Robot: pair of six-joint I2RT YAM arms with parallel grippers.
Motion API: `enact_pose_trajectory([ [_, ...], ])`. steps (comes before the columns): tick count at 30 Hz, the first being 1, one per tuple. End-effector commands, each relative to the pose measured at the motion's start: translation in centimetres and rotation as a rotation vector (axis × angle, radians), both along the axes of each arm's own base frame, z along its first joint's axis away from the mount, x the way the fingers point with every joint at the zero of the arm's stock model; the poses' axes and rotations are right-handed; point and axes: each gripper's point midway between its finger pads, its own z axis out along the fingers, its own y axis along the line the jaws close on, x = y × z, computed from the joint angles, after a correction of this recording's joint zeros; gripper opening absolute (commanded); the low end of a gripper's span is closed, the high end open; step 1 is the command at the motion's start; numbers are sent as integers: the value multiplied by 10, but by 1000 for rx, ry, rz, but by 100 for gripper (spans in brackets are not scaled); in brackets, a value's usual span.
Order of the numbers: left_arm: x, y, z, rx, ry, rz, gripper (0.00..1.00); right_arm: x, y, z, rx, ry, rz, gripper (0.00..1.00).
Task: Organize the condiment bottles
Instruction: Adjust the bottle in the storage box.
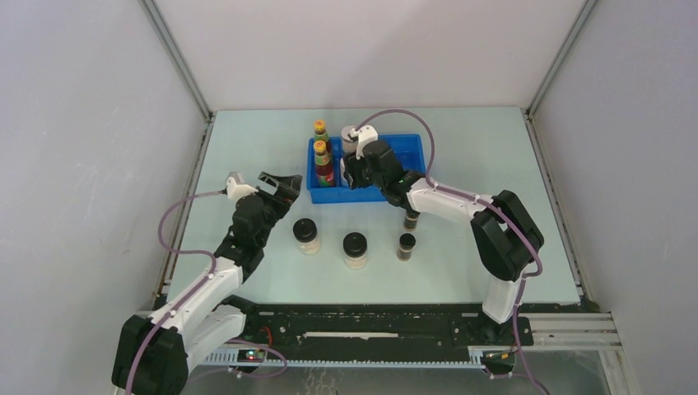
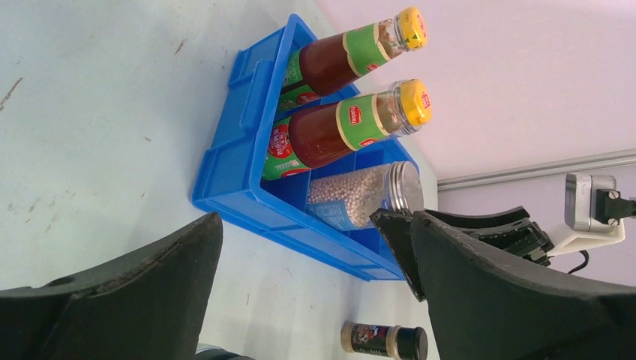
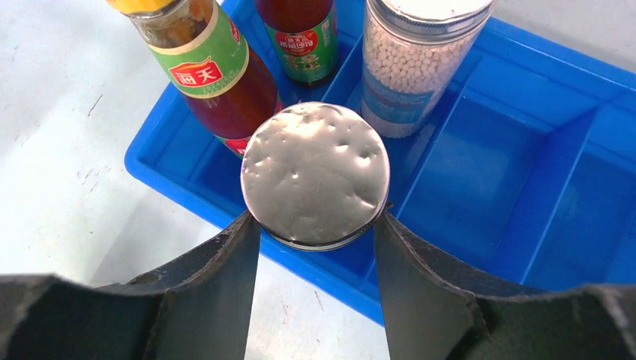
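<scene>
Right gripper, half closed, releases the silver-lidded jar in the blue tray; the jar stands upright between dividers

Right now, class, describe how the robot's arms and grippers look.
The left arm and right arm have white links, black joints and a looping purple cable each. The left gripper and right gripper have broad, black, tapering fingers.

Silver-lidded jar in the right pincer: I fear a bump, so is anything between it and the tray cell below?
Nothing visible. The silver-lidded jar stands in the near cell of the blue tray; the other jar and red bottle stand in neighbouring cells. The floor beneath is hidden.
</scene>
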Motion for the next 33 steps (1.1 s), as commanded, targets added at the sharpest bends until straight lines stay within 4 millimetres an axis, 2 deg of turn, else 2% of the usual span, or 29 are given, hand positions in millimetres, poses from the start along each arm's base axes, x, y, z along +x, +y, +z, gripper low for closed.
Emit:
enact_pose_trajectory([
  [1,3,-3,35,-19,-82,-5,100,-23,-16,-28,-82,109,-16,62],
  [10,-2,2,32,-3,-76,10,100,-33,-10,-21,-82,102,3,66],
  [17,-7,6,32,18,-70,21,100,-41,-5,-4,-75,75,19,66],
  [23,-17,9,35,71,-60,8,100,-50,-7,27,-53,27,22,66],
  [28,-29,4,42,139,-50,-51,100,-57,-21,60,-32,-12,-5,67],
  [33,-46,-3,35,243,4,-126,100,-63,-42,91,-4,-38,-40,67],
])
